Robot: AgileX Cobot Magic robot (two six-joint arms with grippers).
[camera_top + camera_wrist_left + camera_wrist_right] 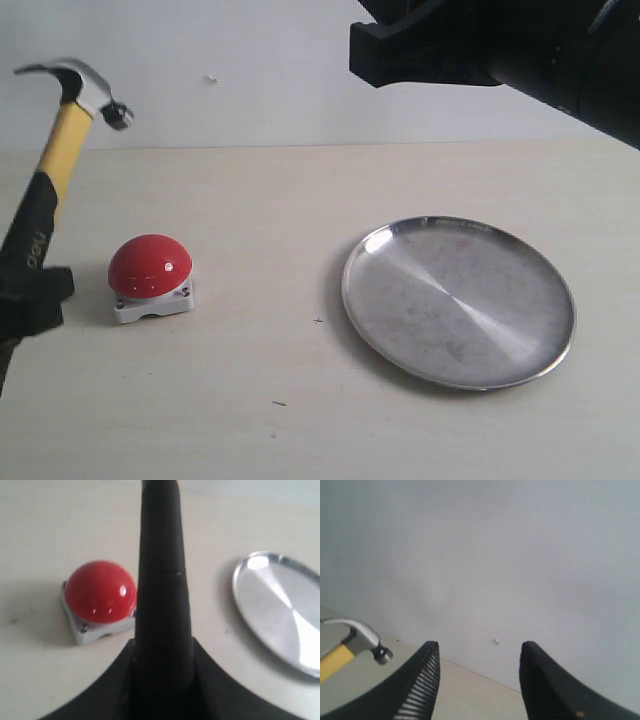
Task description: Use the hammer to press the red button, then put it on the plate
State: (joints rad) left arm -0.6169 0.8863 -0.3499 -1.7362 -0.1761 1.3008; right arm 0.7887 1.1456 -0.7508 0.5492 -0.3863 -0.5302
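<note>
Exterior: left tool [35, 292] clenched on hammer [60, 150], head raised above and left of red button [150, 265], likely cocked for the press. Plate [458, 300] on counter [300, 410], well right of red button.
Left wrist: hammer's black grip [162, 605] off the counter, near red button [100, 592], apart.
Right wrist: right tool [480, 652] released, high above red button's level, probably keeping clear.

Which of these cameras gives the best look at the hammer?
The exterior view: it shows the hammer, head and most of the yellow-and-black handle, raised left of the red button. The left wrist view shows only the dark handle close up; the right wrist view catches just the head and some yellow handle.
</note>
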